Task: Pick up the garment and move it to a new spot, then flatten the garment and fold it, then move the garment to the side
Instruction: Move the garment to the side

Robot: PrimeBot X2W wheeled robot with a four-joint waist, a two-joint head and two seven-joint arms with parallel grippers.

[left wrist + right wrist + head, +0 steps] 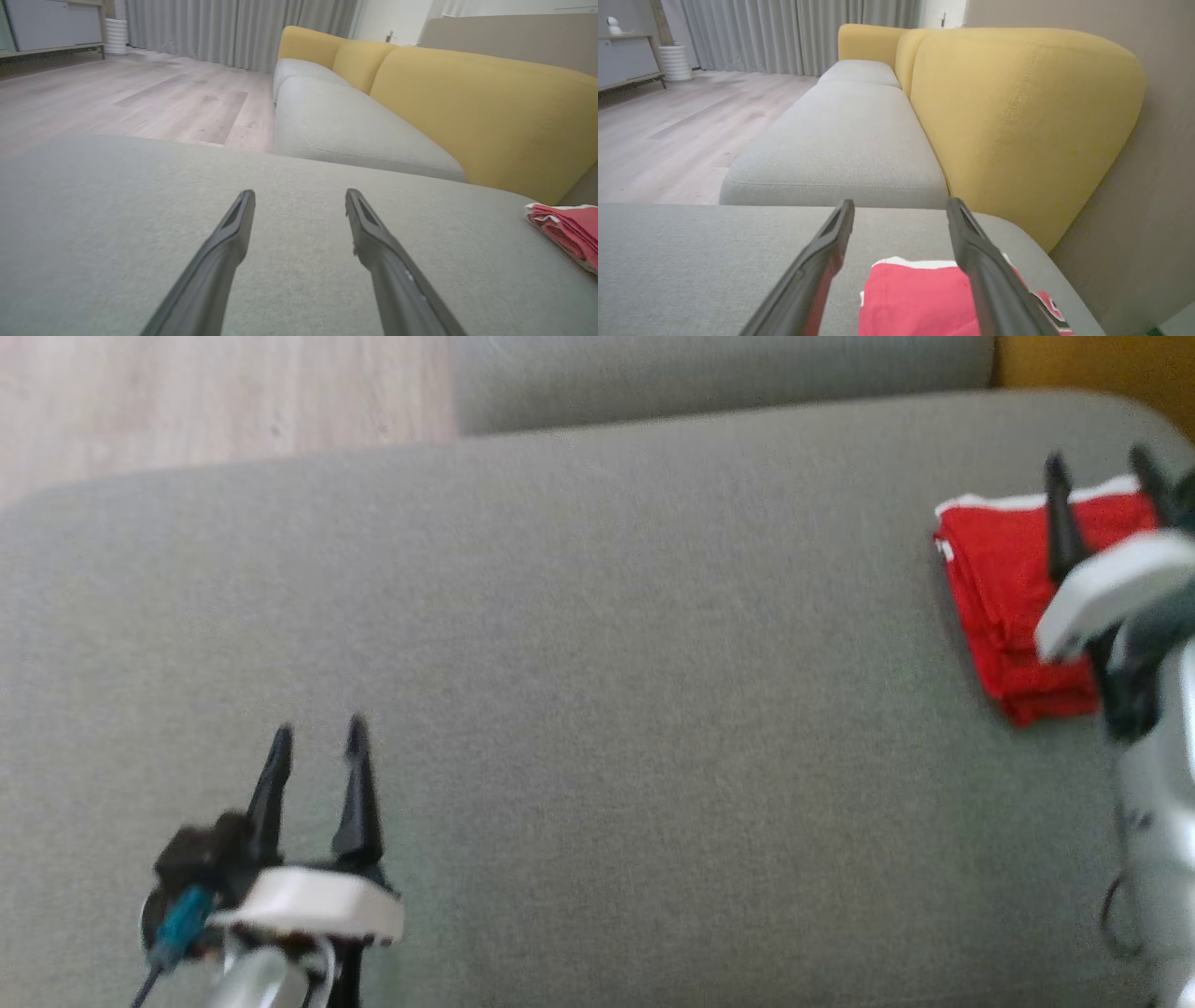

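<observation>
Garment (1004, 597) folded, red with white trim, at far right of grey seat cushion (597, 644). Right gripper (1097, 459) over it, jaws wide, empty. Left gripper (318, 728) wide, empty (near left). Task probably complete; blur hides fold quality.

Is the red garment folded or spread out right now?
Folded: the red garment lies as a compact rectangle with layered edges, at the right end of the grey cushion.

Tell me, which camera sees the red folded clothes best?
The head view: it shows the folded red garment from above, nearly whole, partly behind the right pincer. The right wrist view shows it close but cut off below; the left wrist view catches just one edge.
</observation>
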